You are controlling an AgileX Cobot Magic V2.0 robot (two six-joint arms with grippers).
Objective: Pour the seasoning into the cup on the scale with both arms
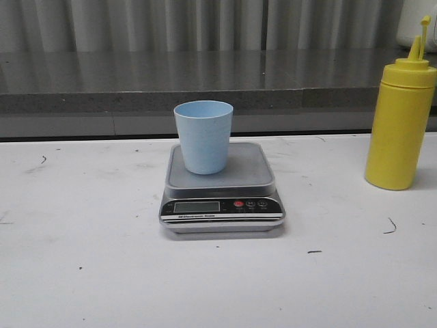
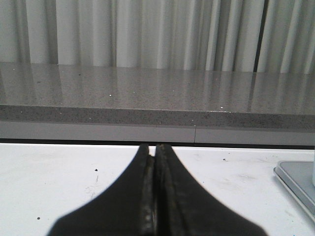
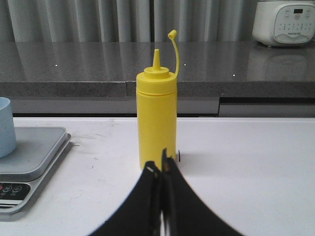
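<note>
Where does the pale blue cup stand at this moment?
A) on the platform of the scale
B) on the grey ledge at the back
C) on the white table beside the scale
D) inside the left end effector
A: the cup stands upright on the platform of the scale, behind its display.

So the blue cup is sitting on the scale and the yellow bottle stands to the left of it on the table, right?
Not quite. The blue cup does sit on the scale, but the yellow bottle stands to the right of it on the table, as the front view shows.
</note>
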